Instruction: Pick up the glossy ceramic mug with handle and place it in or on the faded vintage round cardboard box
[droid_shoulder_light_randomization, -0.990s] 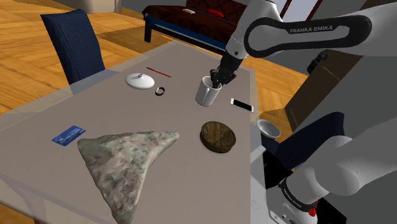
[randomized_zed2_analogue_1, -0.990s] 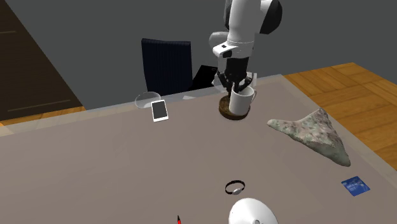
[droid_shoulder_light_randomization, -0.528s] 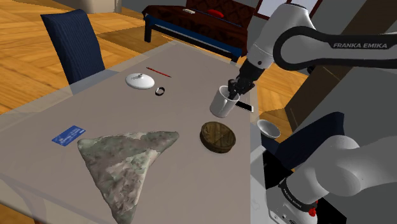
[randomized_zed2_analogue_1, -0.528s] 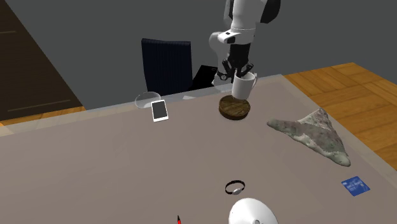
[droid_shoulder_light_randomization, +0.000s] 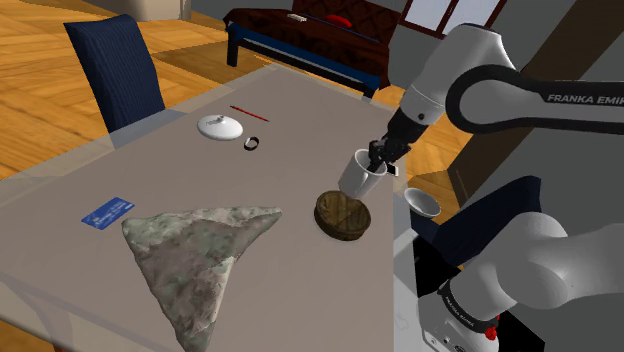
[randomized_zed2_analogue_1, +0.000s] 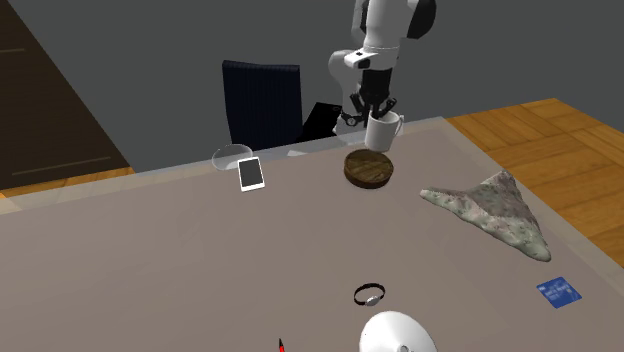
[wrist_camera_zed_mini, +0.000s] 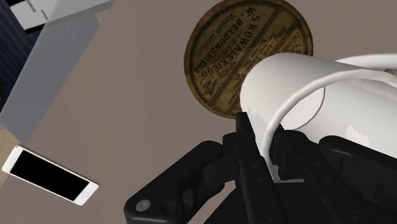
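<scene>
End effector (droid_shoulder_light_randomization: 378, 156): closed down on the rim of the white mug (droid_shoulder_light_randomization: 360, 176), gripping it firmly; in the wrist view the black fingers (wrist_camera_zed_mini: 245, 137) pinch the mug wall right by the opening.

Mug: up in the air, clear of the surface (droid_shoulder_light_randomization: 150, 170), tilted. In the second exterior view it hangs just above the round box (randomized_zed2_analogue_1: 368, 168) with a visible gap, handle sticking out toward that view's right.

Round box: brown, flat and low, sitting on the surface near the stand-side edge. Faded lettering on the lid in the wrist view (wrist_camera_zed_mini: 222, 57), partly covered by the mug (wrist_camera_zed_mini: 299, 89).

Phone (randomized_zed2_analogue_1: 251, 173): white with a black screen, flat on the surface, off to the second exterior view's left of the box.

Small bowl (droid_shoulder_light_randomization: 421, 204): at the edge of the surface, just past the box on the shoulder view's right.

Rock (droid_shoulder_light_randomization: 200, 255): camo-looking, roughly triangular, lying at the shoulder view's left of the box.

Blue card (droid_shoulder_light_randomization: 107, 212): flat, near the rock's far corner.

White lid (droid_shoulder_light_randomization: 220, 126), dark bracelet (droid_shoulder_light_randomization: 253, 143), red pencil (droid_shoulder_light_randomization: 248, 113): grouped together at the far side, well apart from the box.

Chair (droid_shoulder_light_randomization: 115, 65): dark blue, pulled up to the surface.
</scene>
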